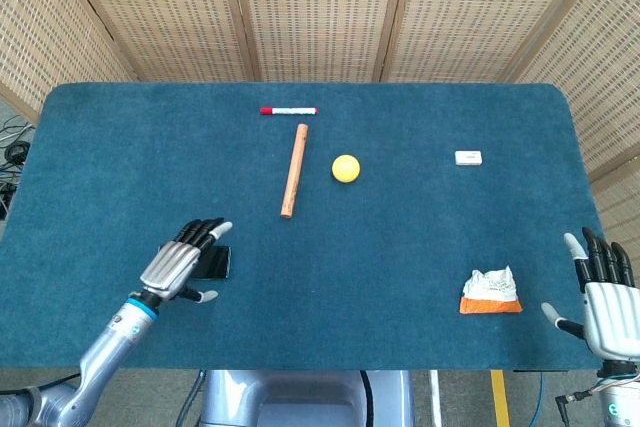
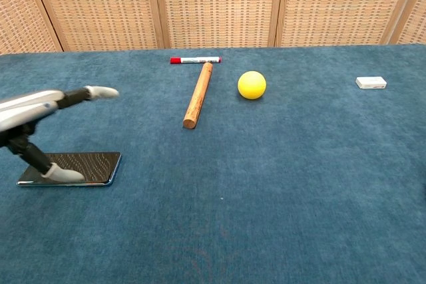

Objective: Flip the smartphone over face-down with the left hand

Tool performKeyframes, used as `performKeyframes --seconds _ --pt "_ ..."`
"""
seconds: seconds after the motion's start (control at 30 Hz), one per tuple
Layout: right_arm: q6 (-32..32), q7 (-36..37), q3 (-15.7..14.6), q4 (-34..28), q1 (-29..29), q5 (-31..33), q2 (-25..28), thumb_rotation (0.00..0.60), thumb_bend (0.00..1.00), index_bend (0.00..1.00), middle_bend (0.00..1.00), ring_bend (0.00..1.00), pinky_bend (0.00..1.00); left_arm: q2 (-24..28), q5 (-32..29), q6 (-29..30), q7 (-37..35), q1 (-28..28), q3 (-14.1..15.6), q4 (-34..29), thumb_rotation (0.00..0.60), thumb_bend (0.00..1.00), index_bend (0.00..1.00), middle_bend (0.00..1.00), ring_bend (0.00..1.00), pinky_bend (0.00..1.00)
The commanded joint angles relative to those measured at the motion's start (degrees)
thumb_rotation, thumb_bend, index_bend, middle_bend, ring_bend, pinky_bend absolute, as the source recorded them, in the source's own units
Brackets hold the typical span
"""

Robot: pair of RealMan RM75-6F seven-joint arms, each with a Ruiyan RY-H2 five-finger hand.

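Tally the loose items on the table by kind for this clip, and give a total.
Smartphone: 1
Marker: 1
Wooden stick: 1
Yellow ball: 1
White eraser-like block: 1
Crumpled white and orange cloth: 1
Total: 6

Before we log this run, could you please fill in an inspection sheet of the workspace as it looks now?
Surface: blue felt table.
Job's things: smartphone lying flat, dark glossy side up.
Clutter: red-capped marker, wooden stick, yellow ball, white eraser, crumpled orange-and-white packet.
Hands: left hand spread above the smartphone, thumb clear of it; right hand open at the table edge.
Cables: some at both lower corners of the head view.
Surroundings: woven screen panels.
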Motion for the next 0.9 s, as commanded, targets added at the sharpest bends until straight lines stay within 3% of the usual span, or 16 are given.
performKeyframes --seconds 0.03,0.2,0.4,0.9 --pt "0.1 0.0 -0.2 -0.2 0.0 -0.4 0.1 0.6 0.0 0.0 0.0 0.0 0.0 -2.1 1.4 4.6 0.1 3.7 1.2 6.0 0.6 0.12 0.08 0.0 0.0 0.06" --pt "0.1 0.4 -0.2 -0.3 -0.1 -0.4 0.2 0.6 0.0 0.0 0.0 0.0 0.0 -5.6 2.3 5.8 -2.3 5.0 2.2 13.5 0.6 0.22 0.11 0.0 0.0 0.08" --pt "0.0 0.8 -0.1 -0.4 -0.1 -0.1 0.4 0.6 0.0 0.0 0.0 0.0 0.0 -8.0 3.6 6.2 -3.4 5.5 3.1 18.0 0.6 0.33 0.15 0.0 0.01 0.09" --pt "-0.2 2.6 -0.1 -0.5 -0.1 0.0 1.1 0.6 0.0 0.0 0.0 0.0 0.0 -13.0 4.6 6.1 -2.3 6.1 3.5 24.4 0.6 0.33 0.16 0.0 0.01 0.09"
